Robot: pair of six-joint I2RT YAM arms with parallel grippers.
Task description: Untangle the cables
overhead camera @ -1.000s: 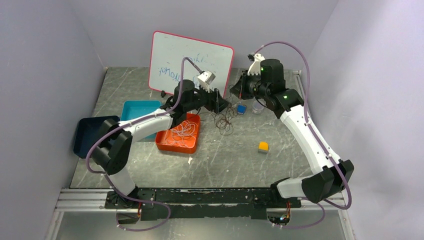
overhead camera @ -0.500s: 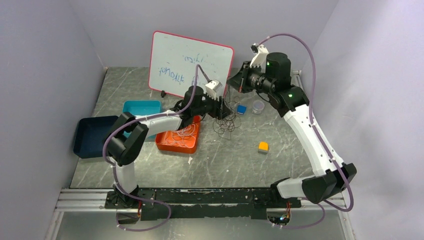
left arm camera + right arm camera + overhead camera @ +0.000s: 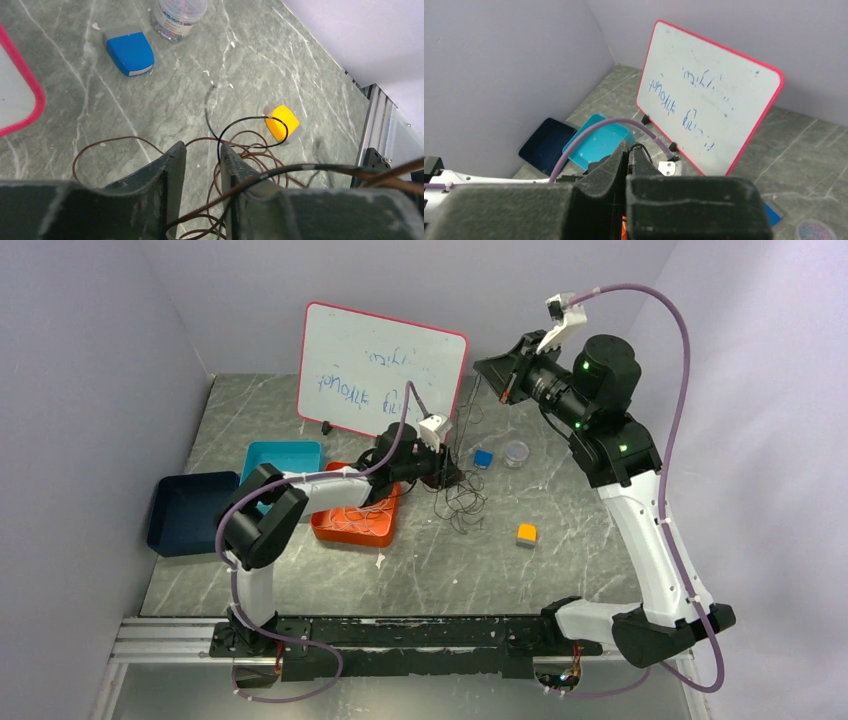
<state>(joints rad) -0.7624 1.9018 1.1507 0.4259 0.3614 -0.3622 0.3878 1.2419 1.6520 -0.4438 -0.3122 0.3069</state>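
The dark cables (image 3: 460, 502) lie in a loose, curly heap near the middle of the worktop (image 3: 300, 585), a bit closer to the far edge. Some are brown and some are black.

The left gripper (image 3: 447, 468) is down low at the left side of the heap. Its fingers (image 3: 170, 170) sit close together with only a thin gap, and a few wires are caught in that gap. One brown wire also runs across the top of the right-hand finger.

The right gripper (image 3: 497, 375) is lifted high over the far part of the worktop. Its fingers (image 3: 614, 165) are pressed tight together, pinching one thin cable that hangs down to the heap.

More cables, white ones (image 3: 365, 502), are curled up inside an orange tray (image 3: 350, 535) just left of the heap. A teal tray (image 3: 285, 458) is behind the orange one, and a dark blue tray (image 3: 185, 510) sits at the left edge.

A whiteboard (image 3: 380, 370) with a red rim stands at the far edge, with blue scribbles on it.

A blue block (image 3: 483, 458) and a small clear jar (image 3: 517, 453) sit side by side, just past the heap toward the far right. A yellow block (image 3: 526, 534) sits alone to the right of the heap, nearer the front edge.
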